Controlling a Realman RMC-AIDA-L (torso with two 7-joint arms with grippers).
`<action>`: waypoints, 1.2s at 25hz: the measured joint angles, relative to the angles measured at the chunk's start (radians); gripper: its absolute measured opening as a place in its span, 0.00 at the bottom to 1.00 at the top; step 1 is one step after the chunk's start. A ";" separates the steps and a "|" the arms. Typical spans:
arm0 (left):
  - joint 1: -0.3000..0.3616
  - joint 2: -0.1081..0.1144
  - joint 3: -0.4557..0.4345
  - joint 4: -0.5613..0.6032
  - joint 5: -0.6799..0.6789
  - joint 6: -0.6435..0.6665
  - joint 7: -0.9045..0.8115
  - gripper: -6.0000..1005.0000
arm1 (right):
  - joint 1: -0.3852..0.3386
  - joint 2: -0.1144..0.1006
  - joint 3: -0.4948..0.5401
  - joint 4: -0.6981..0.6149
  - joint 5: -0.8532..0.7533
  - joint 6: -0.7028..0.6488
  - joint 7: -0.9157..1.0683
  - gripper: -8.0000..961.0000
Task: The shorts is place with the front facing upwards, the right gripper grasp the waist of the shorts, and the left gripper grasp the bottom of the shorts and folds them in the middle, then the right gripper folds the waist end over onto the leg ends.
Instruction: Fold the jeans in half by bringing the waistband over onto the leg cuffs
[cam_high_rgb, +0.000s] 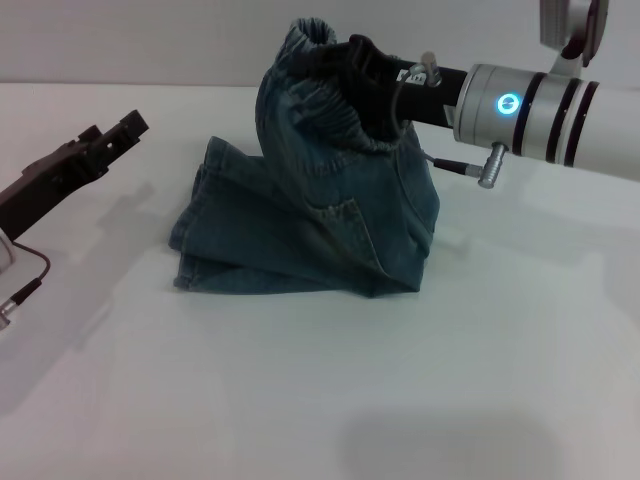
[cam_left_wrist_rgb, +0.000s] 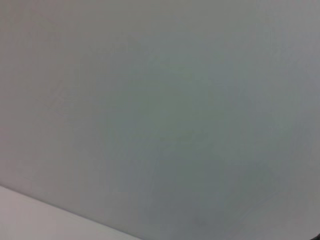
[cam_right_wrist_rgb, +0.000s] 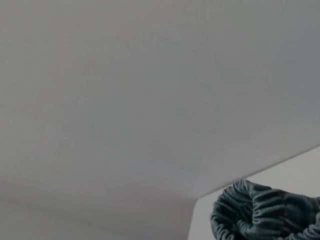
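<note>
While our right gripper (cam_high_rgb: 362, 62) pinches the waist (cam_high_rgb: 330, 95) high at twelve o'clock, the shorts (cam_high_rgb: 310, 215) hang; the left gripper (cam_high_rgb: 120, 130) idles at nine, its jaws unreadable.

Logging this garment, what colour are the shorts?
Blue-green denim shorts, clearest in the head view.

Surface (cam_high_rgb: 330, 400): plain white, matte, filling the head view from the near edge to a pale back wall.
Item on surface: the shorts (cam_high_rgb: 300, 235), blue-green denim, already folded lengthwise.
Part resting on surface: the leg ends (cam_high_rgb: 195, 240), flat, toward the robot's left.
Part raised off surface: the waist (cam_high_rgb: 330, 100), ruched, lifted toward the back.
Marks on surface: soft grey shadows beside the denim and near the front edge.
</note>
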 joint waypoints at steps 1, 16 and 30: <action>-0.004 0.000 0.001 0.002 0.000 -0.001 0.000 0.77 | 0.000 0.000 -0.006 0.000 0.000 -0.003 0.000 0.17; -0.063 -0.002 0.011 0.014 0.000 -0.017 0.006 0.77 | 0.026 -0.003 -0.113 0.068 -0.007 -0.040 -0.003 0.23; -0.090 -0.003 0.011 0.027 -0.001 -0.054 0.042 0.77 | 0.021 -0.002 -0.157 0.044 -0.006 -0.121 -0.032 0.49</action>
